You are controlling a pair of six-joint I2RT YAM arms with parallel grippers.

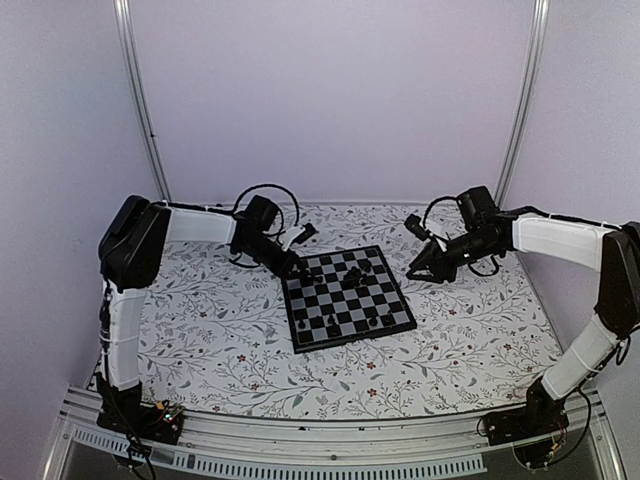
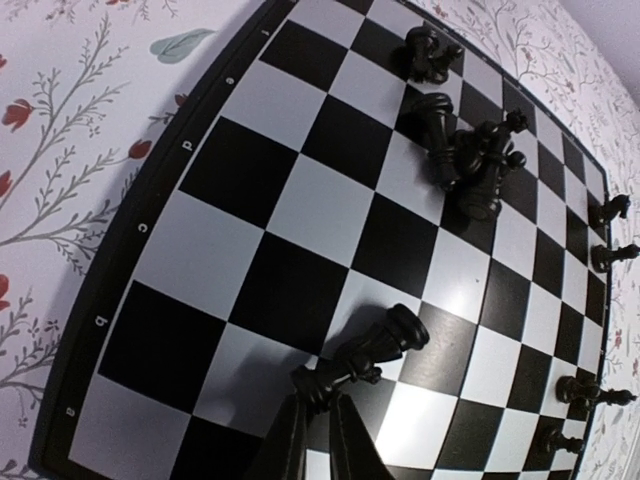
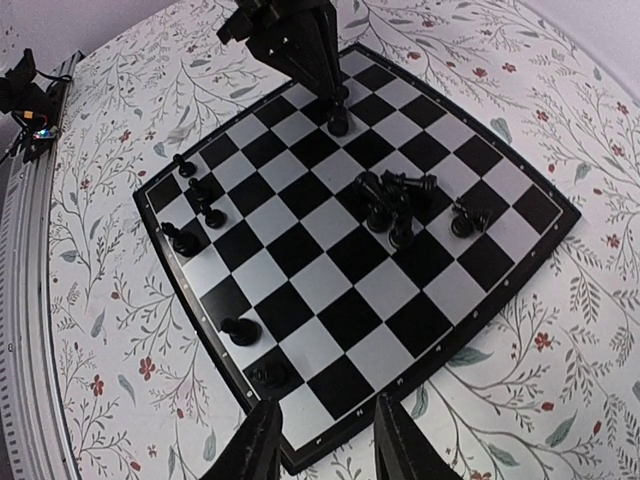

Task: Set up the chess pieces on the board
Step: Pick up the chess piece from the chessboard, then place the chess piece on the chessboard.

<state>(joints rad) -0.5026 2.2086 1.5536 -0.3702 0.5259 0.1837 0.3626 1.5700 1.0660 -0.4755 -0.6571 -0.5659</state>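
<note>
**Setup partly done, one piece in my left grip**

My left end effector (image 2: 318,415) is pressed together on a small black chess piece (image 2: 335,375) at the far-left corner of the flat black-and-grey checked chessboard (image 2: 240,180). The piece looks tilted, its long axis slanting toward the board's centre. A few upright black pieces (image 3: 240,330) along the board's near edge seem placed. A toppled black cluster (image 3: 390,205) at the board's centre is still to sort. My right end effector (image 3: 320,435) hovers spread and empty beside the board's right edge.
</note>
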